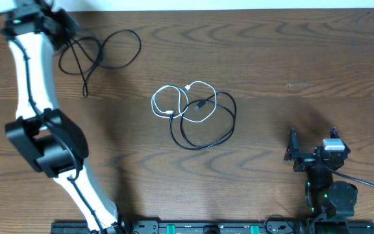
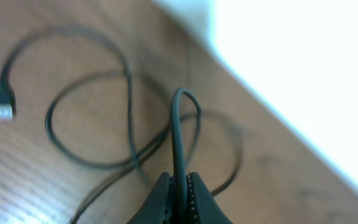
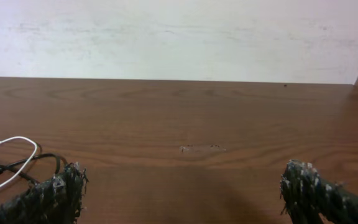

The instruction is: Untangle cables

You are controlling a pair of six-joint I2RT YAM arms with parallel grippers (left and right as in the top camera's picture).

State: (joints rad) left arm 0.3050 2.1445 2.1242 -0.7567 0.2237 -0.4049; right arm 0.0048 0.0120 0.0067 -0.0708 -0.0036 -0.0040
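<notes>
Cables lie in two places: one black cable (image 1: 100,51) loops loosely at 10 o'clock on the wood-grain table (image 1: 271,58), while a white cable (image 1: 153,103) and a second black cable (image 1: 234,117) overlap at centre. Only my left wrist view shows my left gripper (image 2: 179,190) clamped on the first cord's raised bend, its silver-tipped plug (image 2: 4,104) at 9 o'clock. My right gripper (image 1: 312,133) stands wide apart at 4 o'clock, its pads (image 3: 55,193) rough-textured.
</notes>
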